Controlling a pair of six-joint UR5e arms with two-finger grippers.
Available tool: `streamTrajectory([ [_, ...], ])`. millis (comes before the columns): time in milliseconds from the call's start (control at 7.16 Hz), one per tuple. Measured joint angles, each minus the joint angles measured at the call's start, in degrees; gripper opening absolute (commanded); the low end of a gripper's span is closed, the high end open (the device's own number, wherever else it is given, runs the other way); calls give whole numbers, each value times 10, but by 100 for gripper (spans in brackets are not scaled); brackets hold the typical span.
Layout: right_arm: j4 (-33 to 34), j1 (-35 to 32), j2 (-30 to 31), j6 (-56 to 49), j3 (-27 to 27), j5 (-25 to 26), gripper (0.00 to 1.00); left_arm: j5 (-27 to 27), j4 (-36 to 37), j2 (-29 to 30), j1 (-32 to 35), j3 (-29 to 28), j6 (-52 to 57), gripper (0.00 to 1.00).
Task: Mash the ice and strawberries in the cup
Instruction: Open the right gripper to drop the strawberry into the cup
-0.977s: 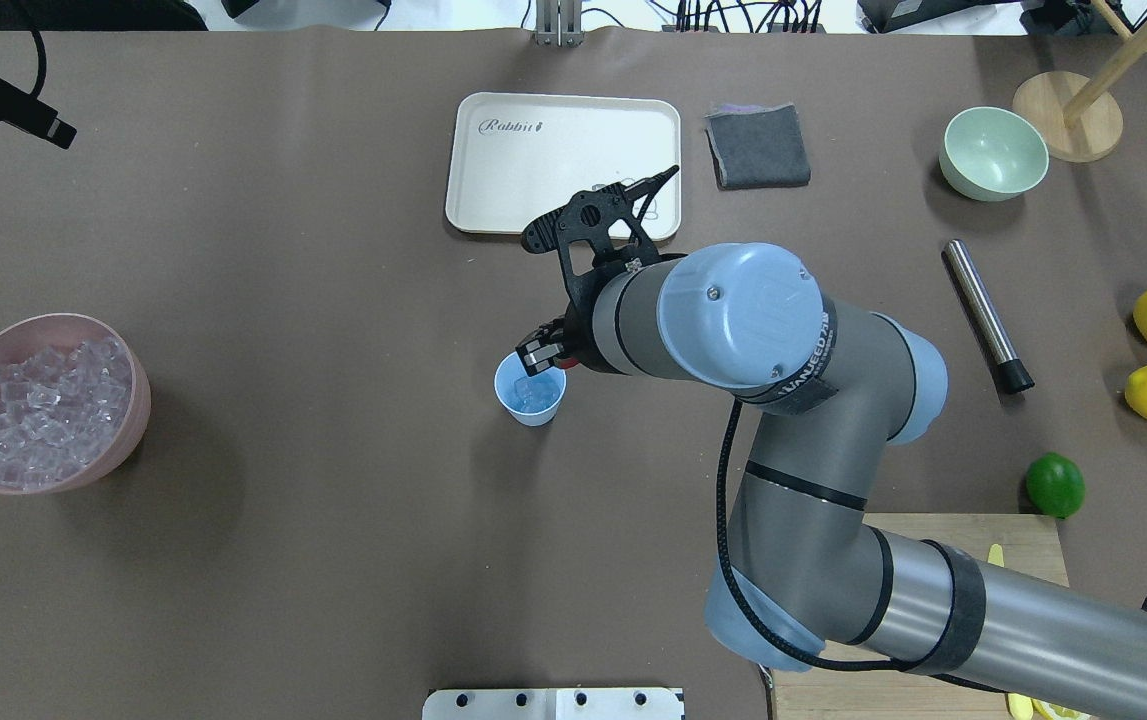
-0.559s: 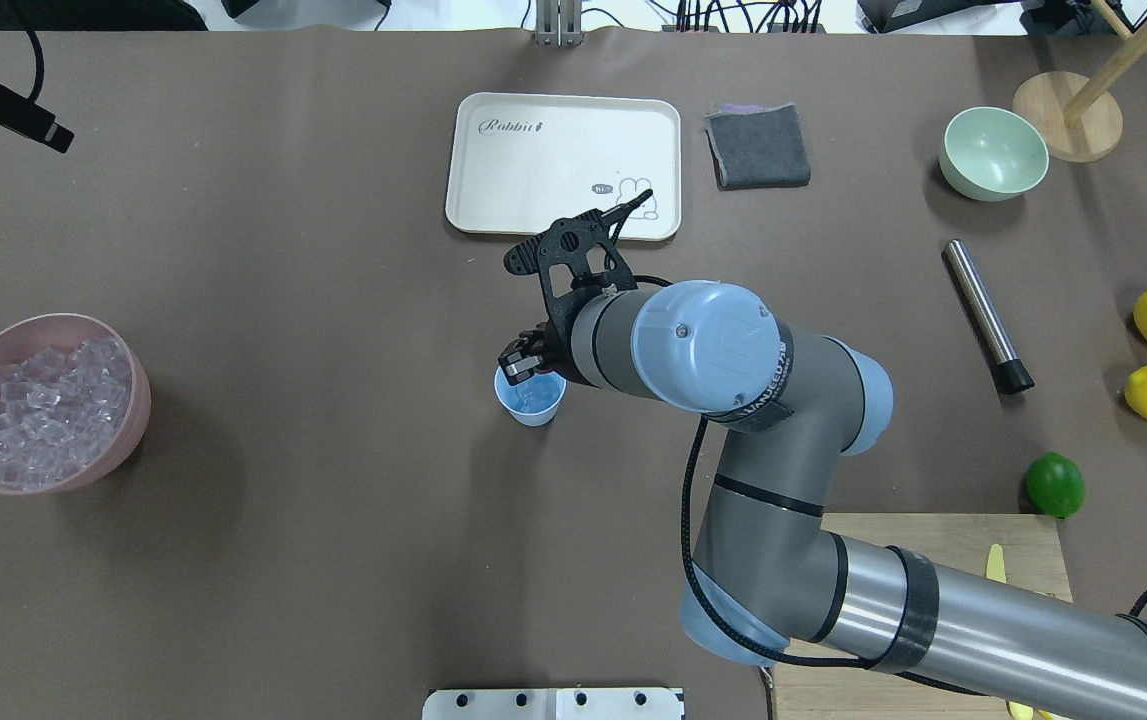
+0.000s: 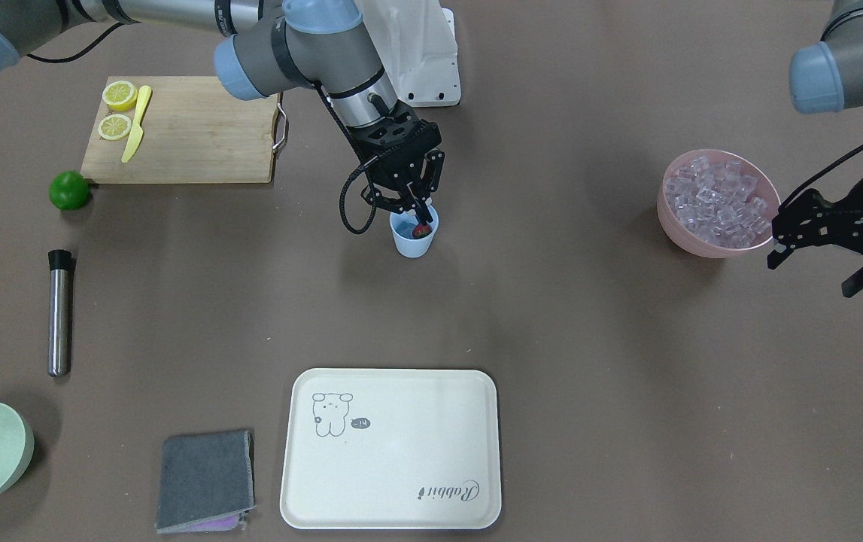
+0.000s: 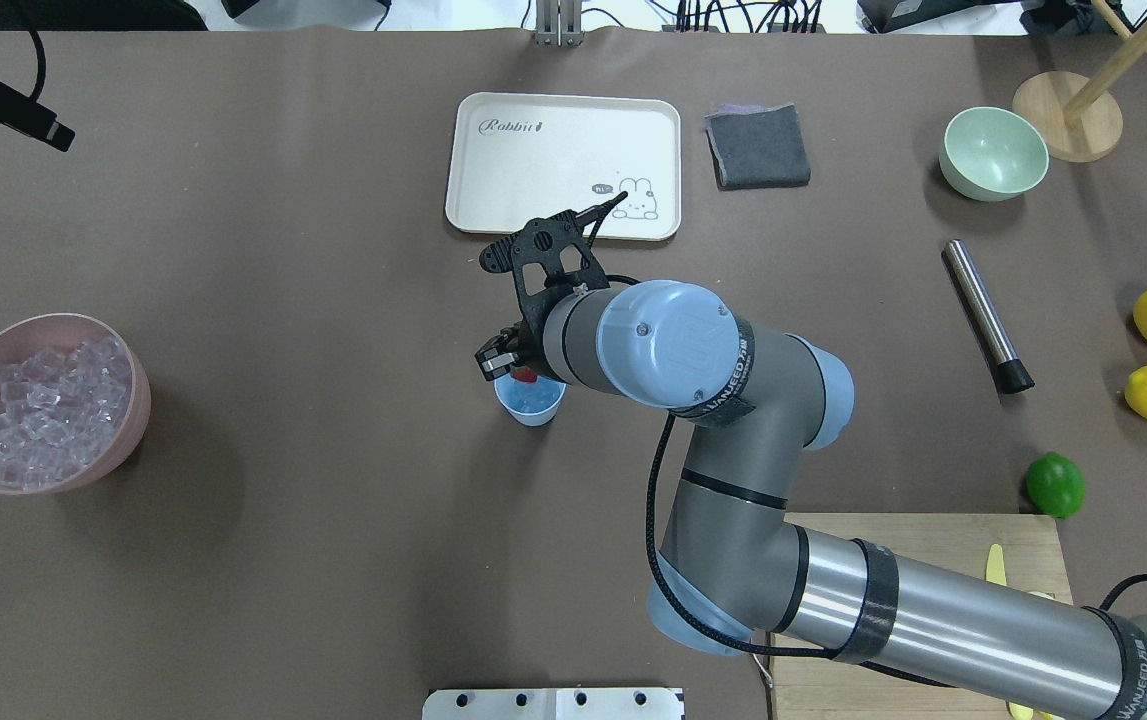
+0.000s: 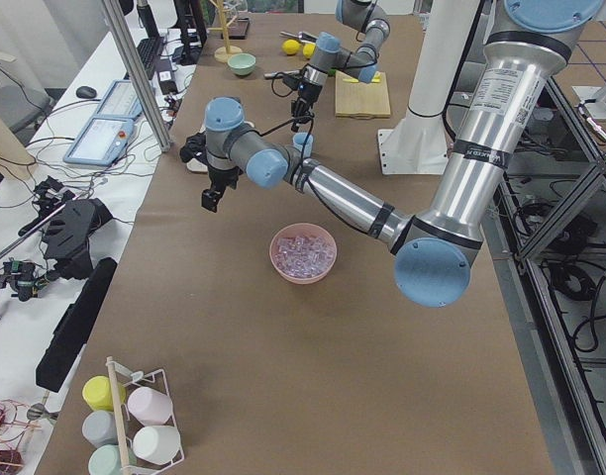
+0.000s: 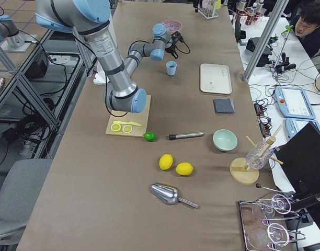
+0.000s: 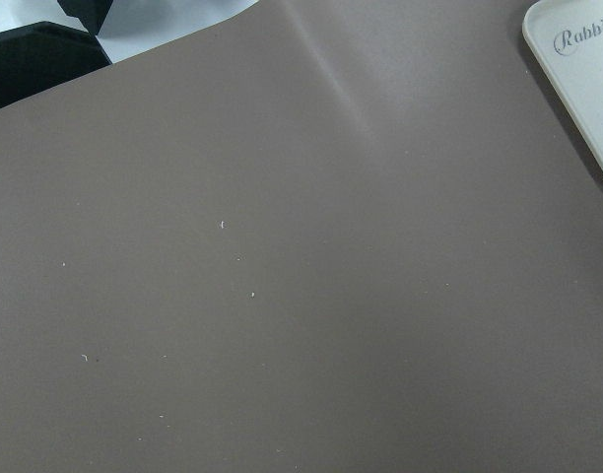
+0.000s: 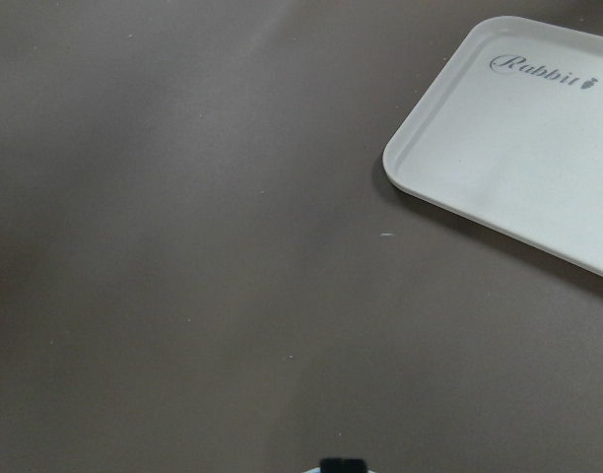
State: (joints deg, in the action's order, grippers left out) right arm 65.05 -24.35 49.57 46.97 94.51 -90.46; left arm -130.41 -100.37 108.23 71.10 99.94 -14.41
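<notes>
Front view: my right claw [image 3: 417, 218] is pinched on the strawberry [image 3: 422, 230] right at the mouth of the blue cup [image 3: 412, 247], mid-table. My left claw [image 3: 813, 272] hangs w/ fingers apart, nothing between them, just beside the pink bowl [image 3: 694, 242] full of ice [image 3: 717, 197]. Overhead: the strawberry shows red at the cup's far rim by my right fingertips, the cup is upright, and the pink bowl sits well apart near the left edge; wrist cams give only bare brown table [image 7: 282, 296] & a corner of the tray [image 7: 587, 89].
</notes>
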Motion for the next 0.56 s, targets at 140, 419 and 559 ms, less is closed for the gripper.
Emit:
streamTrajectory([
  [140,0,1,2,-3,-1,0,37,8,-1,0,0,-2,0,97],
  [419,-1,-5,4,-19,1,-5,68,15,-3,0,-1,-6,-1,97],
  [559,-3,-15,6,-25,4,-16,68,16,-4,1,-2,-6,-1,97],
])
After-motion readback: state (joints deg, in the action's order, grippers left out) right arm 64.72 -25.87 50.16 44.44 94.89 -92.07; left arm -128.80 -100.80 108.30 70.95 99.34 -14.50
